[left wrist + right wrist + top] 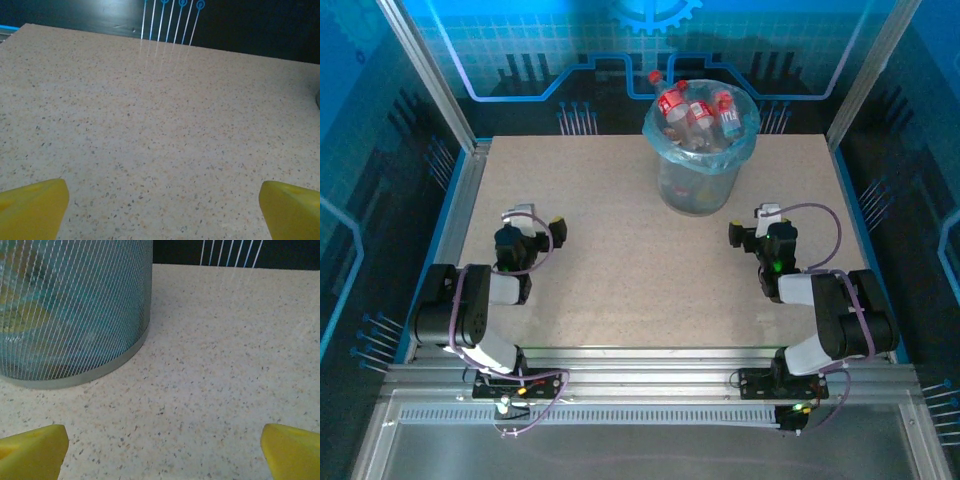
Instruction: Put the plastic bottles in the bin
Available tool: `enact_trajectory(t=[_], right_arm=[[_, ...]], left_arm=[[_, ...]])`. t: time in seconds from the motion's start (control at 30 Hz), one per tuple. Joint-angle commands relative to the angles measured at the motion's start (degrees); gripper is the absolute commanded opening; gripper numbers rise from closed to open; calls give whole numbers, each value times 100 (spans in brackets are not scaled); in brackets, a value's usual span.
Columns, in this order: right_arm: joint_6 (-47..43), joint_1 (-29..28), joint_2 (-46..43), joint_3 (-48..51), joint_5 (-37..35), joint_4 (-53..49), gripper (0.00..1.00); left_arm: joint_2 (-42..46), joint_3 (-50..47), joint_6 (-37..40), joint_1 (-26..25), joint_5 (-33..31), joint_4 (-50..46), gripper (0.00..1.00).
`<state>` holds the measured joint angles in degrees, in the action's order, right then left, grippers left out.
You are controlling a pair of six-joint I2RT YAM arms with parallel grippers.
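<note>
You have one table (620, 270) carrying one bin (698, 195) at twelve o'clock. At least three plastic bottles (672, 103) show inside; deeper ones cannot be counted. Two grippers: left gripper (160, 215), right gripper (160, 455), two yellow fingertips (30, 205) each.

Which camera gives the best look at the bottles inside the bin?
The top external view: it looks down into the bin, where the bottles with red labels poke up past the rim. The right wrist view gives the bin's ribbed wall, with blurred colours behind it. The left wrist view faces the table.
</note>
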<state>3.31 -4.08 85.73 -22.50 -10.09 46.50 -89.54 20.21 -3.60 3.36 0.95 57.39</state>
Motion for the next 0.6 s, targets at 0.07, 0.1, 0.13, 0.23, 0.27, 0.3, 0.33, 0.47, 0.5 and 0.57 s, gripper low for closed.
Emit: enact_trajectory(t=[0.07,0.1,0.13,0.23,0.27,0.3,0.33,0.47,0.5,0.57], right_arm=[[-103,-10,23,-76,-195,-53,100],[-108,-13,22,-70,-201,-54,100],[-117,-18,22,-71,-208,-53,100],[-115,-23,29,-73,-212,-54,100],[-114,-31,24,-71,-209,-54,100],[-120,-27,24,-75,-213,-53,100],[-116,-24,31,-79,-212,-55,100],[-117,-26,31,-79,-218,-53,100],[-118,-28,31,-79,-214,-53,100],[-115,-31,33,-79,-213,-56,100]], left_arm=[[64,132,304,-81,266,-359,99],[58,141,315,-89,283,-364,99],[58,133,316,-87,292,-366,99],[57,142,320,-84,274,-395,99],[61,144,320,-89,271,-393,99],[59,158,317,-83,265,-400,99],[61,181,324,-96,250,-451,99],[59,202,349,-132,186,-487,99],[57,196,349,-126,178,-492,99],[59,195,360,-147,148,-487,99]])
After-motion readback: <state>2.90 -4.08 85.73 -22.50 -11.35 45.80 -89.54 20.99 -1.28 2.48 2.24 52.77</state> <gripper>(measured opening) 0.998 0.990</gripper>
